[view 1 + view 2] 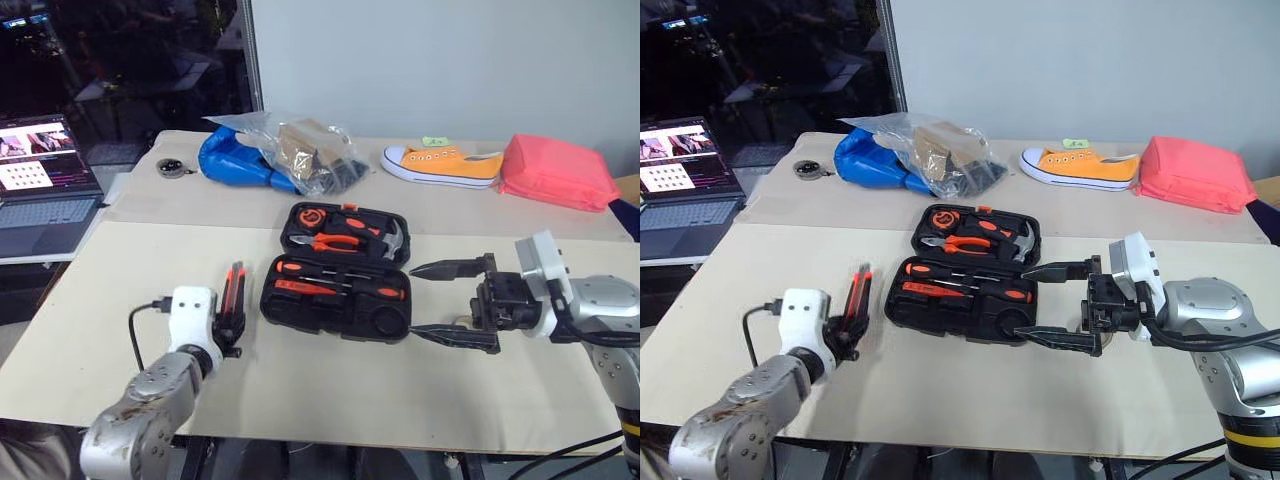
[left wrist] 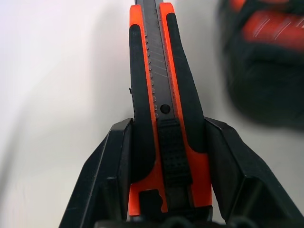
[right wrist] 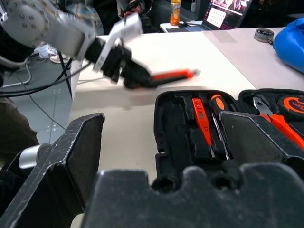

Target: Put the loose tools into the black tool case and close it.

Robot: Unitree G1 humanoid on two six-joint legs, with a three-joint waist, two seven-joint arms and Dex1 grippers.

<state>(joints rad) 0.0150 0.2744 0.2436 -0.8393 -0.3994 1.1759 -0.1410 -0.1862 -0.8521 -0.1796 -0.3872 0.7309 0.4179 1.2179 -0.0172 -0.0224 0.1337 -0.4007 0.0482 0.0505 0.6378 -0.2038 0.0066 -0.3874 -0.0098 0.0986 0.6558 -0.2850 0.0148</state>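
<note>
Tabletop's open black tool case [image 1: 335, 310] holds screwdrivers [image 1: 340, 290], pliers [image 1: 335, 242], hammer [image 1: 385, 238].

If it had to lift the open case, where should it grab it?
Probably the case's front rim, coming from the robot's own side. The case lies flat and open, so that thin edge is the nearest part jaws could span. The right gripper already stands open beside it; the left gripper holds the knife.

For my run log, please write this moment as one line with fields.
left gripper: shut on utility knife, left of case | right gripper: open, empty, right of case | black tool case: open on table
</note>
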